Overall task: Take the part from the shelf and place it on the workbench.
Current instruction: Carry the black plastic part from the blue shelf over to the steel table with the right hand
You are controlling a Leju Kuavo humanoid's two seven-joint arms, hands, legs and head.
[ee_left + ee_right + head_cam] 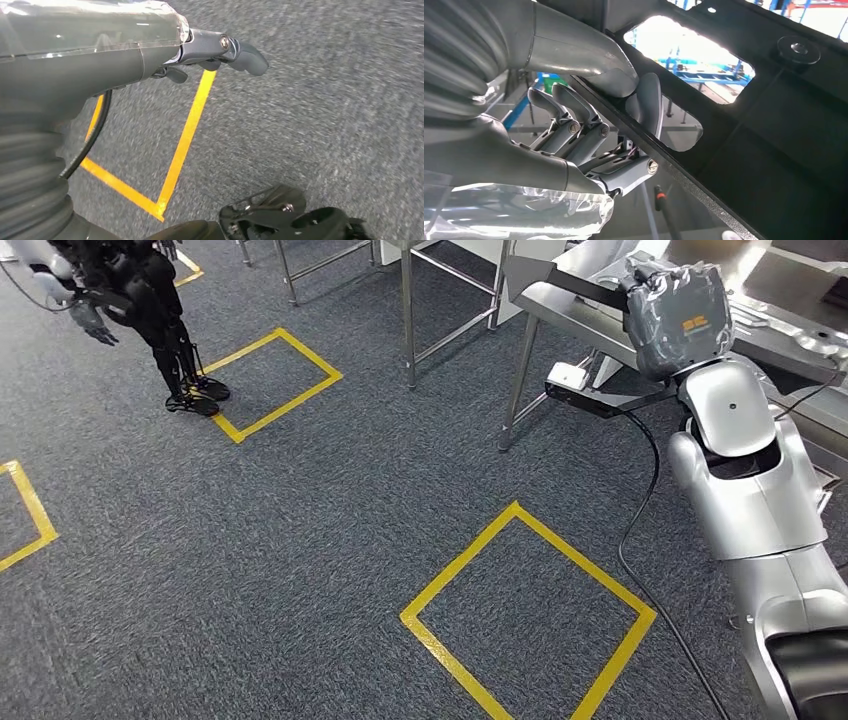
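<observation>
My right hand point(678, 320), wrapped in clear plastic, is raised at the upper right next to the metal workbench point(800, 370). It grips a flat black part point(585, 287) by its edge. Up close, the right hand point(589, 140) pinches the part point(744, 130), a dark panel with cut-out holes, between thumb and fingers. My left hand point(220, 50) hangs over the grey carpet and holds nothing, its fingers loosely apart.
Silvery metal pieces point(790, 335) lie on the workbench. Steel table legs point(410, 320) stand at the top centre. A black humanoid robot point(140, 300) stands at the top left. Yellow tape squares point(530, 610) mark the carpet. A black cable point(635, 530) hangs beside my right arm.
</observation>
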